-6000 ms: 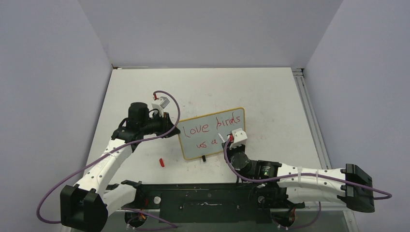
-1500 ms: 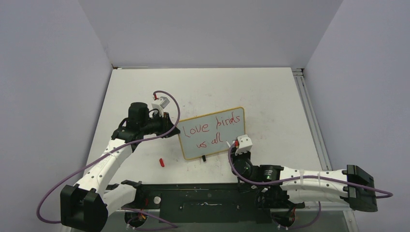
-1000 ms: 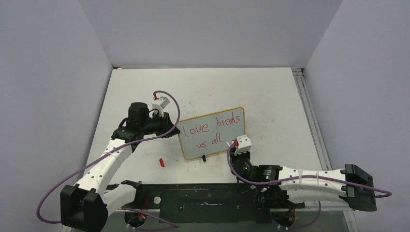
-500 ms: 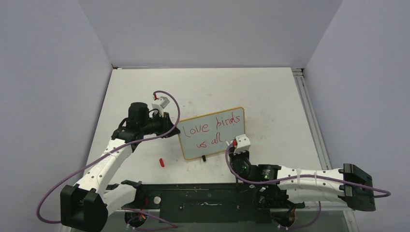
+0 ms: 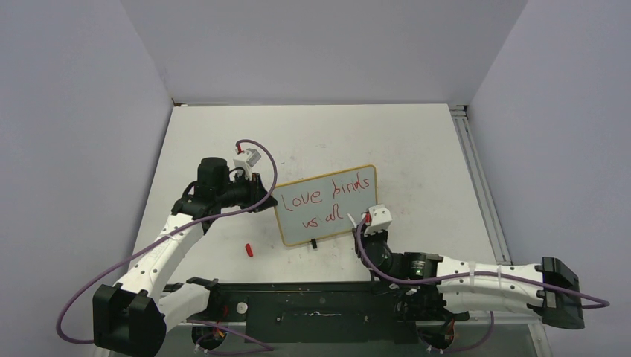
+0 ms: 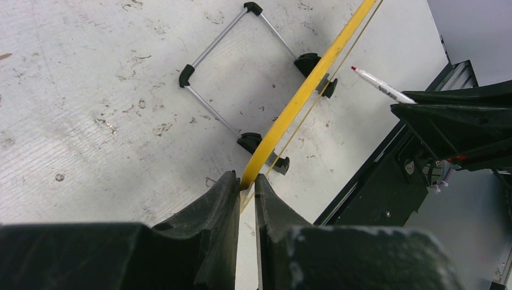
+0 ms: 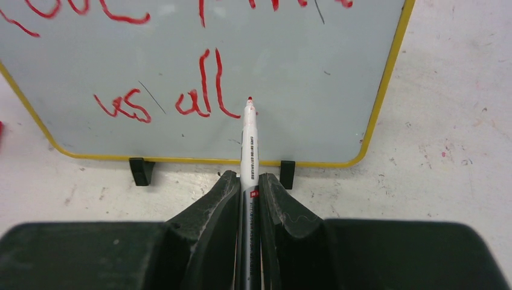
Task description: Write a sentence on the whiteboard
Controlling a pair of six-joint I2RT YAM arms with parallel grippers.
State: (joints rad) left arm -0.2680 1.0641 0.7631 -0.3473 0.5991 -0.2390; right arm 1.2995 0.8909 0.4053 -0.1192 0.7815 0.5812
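Though earlier unfinished, sentence (image 5: 327, 202) now whole

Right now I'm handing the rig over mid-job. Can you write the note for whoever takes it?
Left gripper: jaws shut on the edge of the whiteboard, steadying it upright on its feet.
Right gripper: jaws shut on the marker, with the red tip just right of "all" and apparently slightly off the surface.
Done: the sentence reads "love binds" over "us all".
Left: any further words, then draw the marker back. A small red piece, perhaps the cap, lies on the table near the board's left corner.
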